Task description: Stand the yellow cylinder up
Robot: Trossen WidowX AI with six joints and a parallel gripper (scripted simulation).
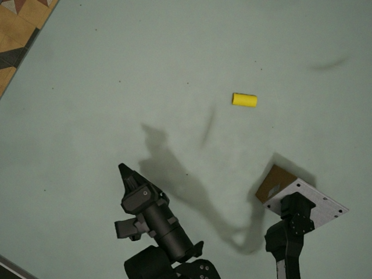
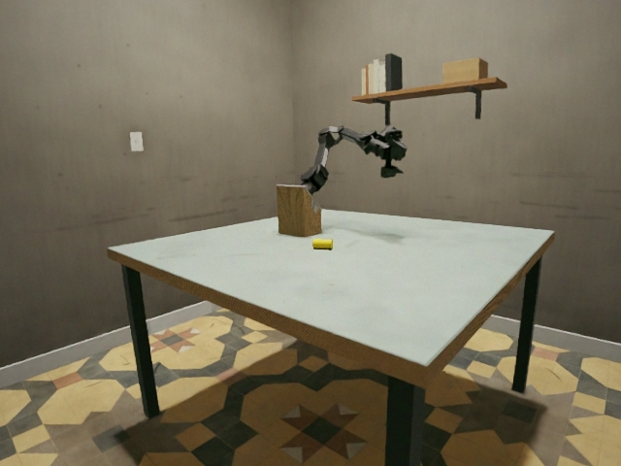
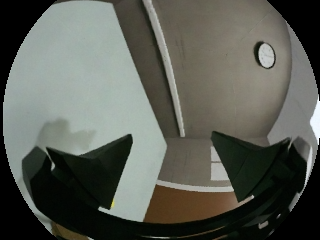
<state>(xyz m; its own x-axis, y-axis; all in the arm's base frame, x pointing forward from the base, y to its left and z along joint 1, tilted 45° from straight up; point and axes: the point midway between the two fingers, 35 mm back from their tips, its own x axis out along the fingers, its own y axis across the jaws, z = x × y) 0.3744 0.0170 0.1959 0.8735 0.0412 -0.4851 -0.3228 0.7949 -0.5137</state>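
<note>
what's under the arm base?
The base plate sits on a wooden block standing on the table. The arm hides part of the plate; the block's underside isn't visible.

- My top view looks straight down on the worktop (image 1: 75, 126) from close overhead, high enough that the arm (image 1: 158, 216) rises large into the lower edge; patterned floor (image 1: 14, 27) shows past the upper-left corner.
- My exterior view stands well back above table height, facing a corner of the worktop (image 2: 401, 281) with the room's far corner and a wall shelf (image 2: 431, 90) behind.
- My wrist view rides behind the fingers, a round fisheye tilted so that it faces across the worktop's edge (image 3: 130, 80) toward the wall.
- Top and exterior views share the wooden pedestal (image 1: 275, 181), the arm and the yellow cylinder (image 1: 244, 99); the wrist view shares the worktop surface with them.
</note>
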